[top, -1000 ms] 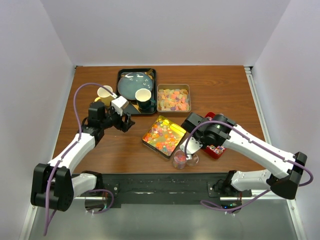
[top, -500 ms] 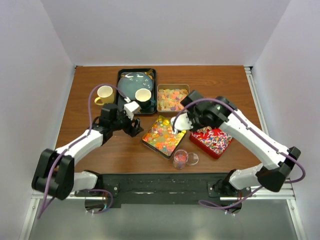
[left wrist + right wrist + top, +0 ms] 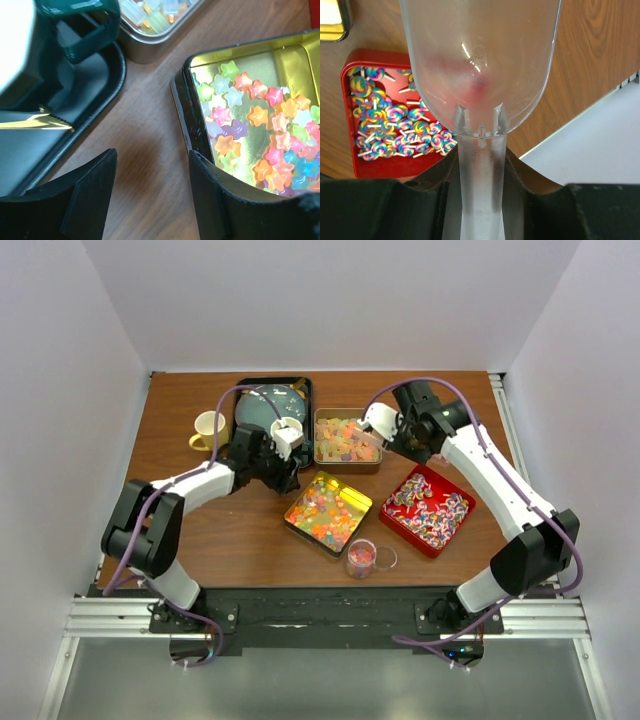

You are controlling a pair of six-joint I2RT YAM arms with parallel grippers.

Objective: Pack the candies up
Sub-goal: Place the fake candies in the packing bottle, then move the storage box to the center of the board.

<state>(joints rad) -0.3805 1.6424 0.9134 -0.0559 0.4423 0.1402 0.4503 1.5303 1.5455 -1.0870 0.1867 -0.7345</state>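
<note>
Gripping a clear plastic scoop (image 3: pixel 480 75) by its handle in the clenched right claw (image 3: pixel 480 172), bowl seemingly empty bar a pinkish smear. Carried within the last second from over the red tray to just behind it, right of the silver tin of pastel cubes (image 3: pixel 347 468); probably lining up another scoop. Brought the left claw (image 3: pixel 150 170) in from the left as well: now hovering released, grasping nothing, over bare table (image 3: pixel 145 125) between the black tray (image 3: pixel 100 75) and the gold tin. Leaves the candies (image 3: pixel 345 438) mostly in their tins and the red square tray (image 3: pixel 390 169), some already in the cup.
</note>
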